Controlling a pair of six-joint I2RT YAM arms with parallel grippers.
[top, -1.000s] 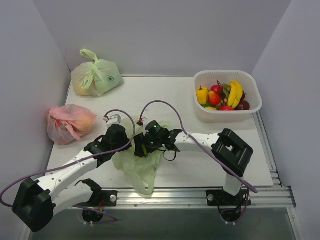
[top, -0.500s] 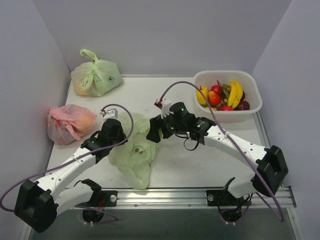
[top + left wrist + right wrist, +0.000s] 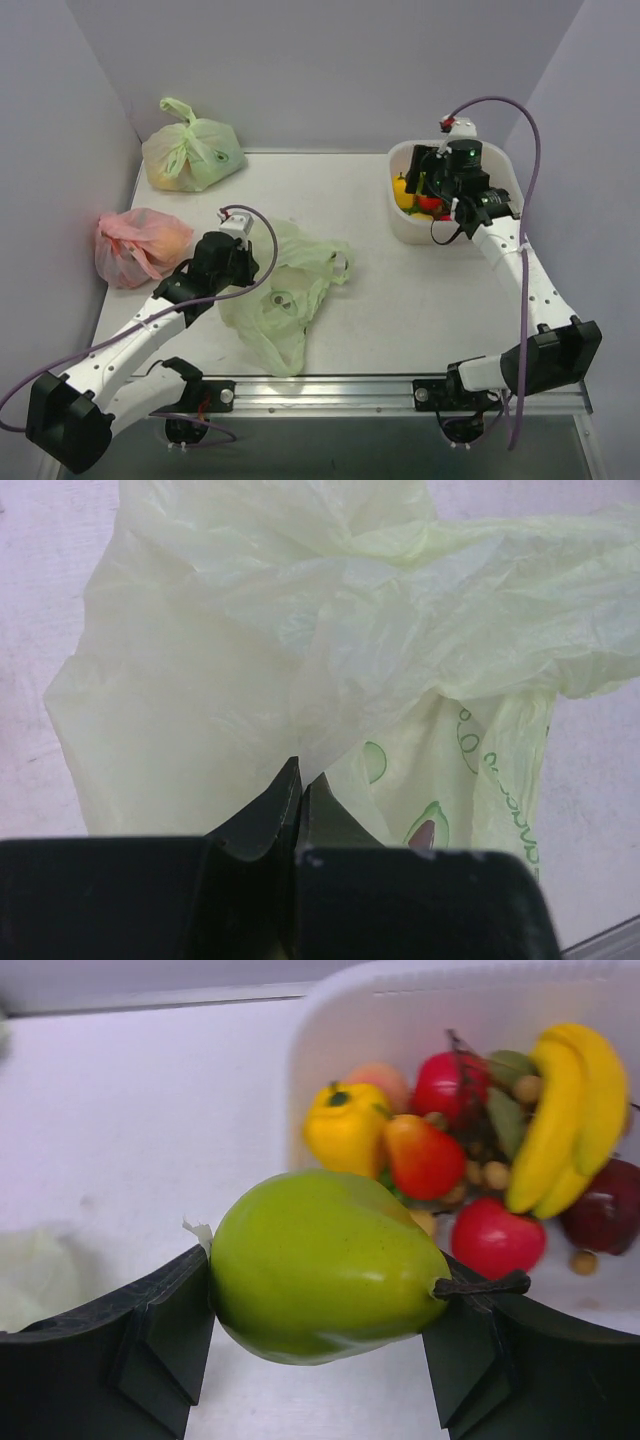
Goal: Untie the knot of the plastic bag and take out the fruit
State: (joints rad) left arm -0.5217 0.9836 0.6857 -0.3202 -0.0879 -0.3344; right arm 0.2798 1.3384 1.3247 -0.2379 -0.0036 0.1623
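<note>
The pale-green plastic bag point(image 3: 282, 300) lies slack and flattened on the table, its handle ears point(image 3: 335, 262) loose, and no knot shows. My left gripper point(image 3: 238, 262) sits at the bag's left edge. In the left wrist view its jaws point(image 3: 300, 772) are shut on a fold of the bag point(image 3: 260, 650). My right gripper point(image 3: 422, 188) hovers at the near-left rim of the white tub point(image 3: 455, 235). It is shut on a green pear-shaped fruit point(image 3: 320, 1260). The tub holds a yellow bell-like fruit point(image 3: 345, 1125), bananas point(image 3: 565, 1110), red fruits point(image 3: 425, 1155) and a berry cluster.
Another plump green bag point(image 3: 192, 150) sits at the back left and a pink-red bag point(image 3: 140, 245) by the left wall. A dark maroon fruit point(image 3: 610, 1200) lies in the tub. Walls close in on the left, back and right. A metal rail point(image 3: 380, 385) runs along the front edge.
My right arm has swung from the bag to the back right, over the tub, carrying the green fruit. The bag has sagged flatter and spread out. My left gripper has shifted slightly.
</note>
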